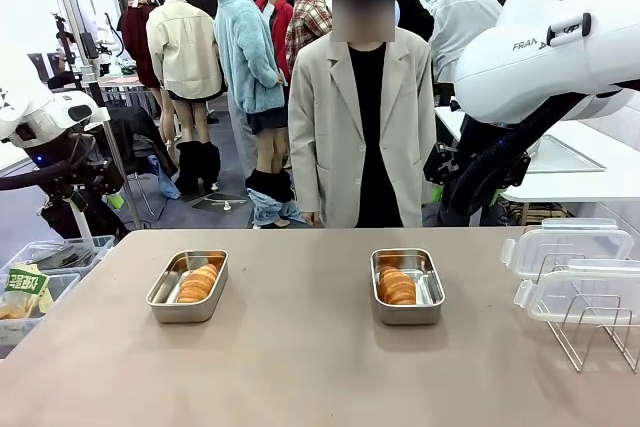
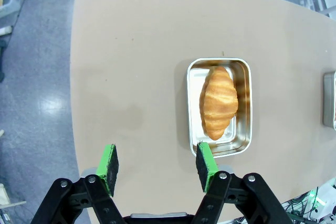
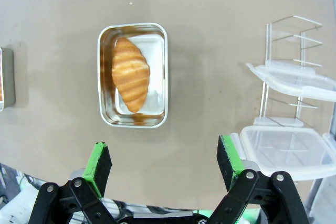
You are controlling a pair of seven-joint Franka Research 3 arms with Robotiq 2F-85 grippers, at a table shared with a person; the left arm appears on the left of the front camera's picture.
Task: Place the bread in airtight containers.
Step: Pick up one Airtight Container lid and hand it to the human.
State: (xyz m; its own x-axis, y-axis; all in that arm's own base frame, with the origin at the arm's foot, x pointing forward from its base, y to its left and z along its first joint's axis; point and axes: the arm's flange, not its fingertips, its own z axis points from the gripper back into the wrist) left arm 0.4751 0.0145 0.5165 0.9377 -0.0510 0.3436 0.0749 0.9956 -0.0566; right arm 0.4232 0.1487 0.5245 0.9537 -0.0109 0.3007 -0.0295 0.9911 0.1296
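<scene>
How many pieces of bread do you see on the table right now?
2. One roll lies in the left container; the other roll lies in the right container. None looks hidden.

- Front view: fixed on the robot's side, set well above the pans, looking across the counter point(image 1: 300, 377) at a person point(image 1: 362, 127) standing at the far edge; the left pan point(image 1: 185, 313) and right pan point(image 1: 407, 315) sit in the middle distance.
- Left wrist view: high above the counter, facing straight down past its own fingers point(image 2: 109, 163) onto the left pan point(image 2: 244, 103).
- Right wrist view: likewise overhead, above the right pan point(image 3: 156, 72) and the clear lids point(image 3: 283, 150).
- Shared: each wrist view catches the other pan at its frame edge.
</scene>
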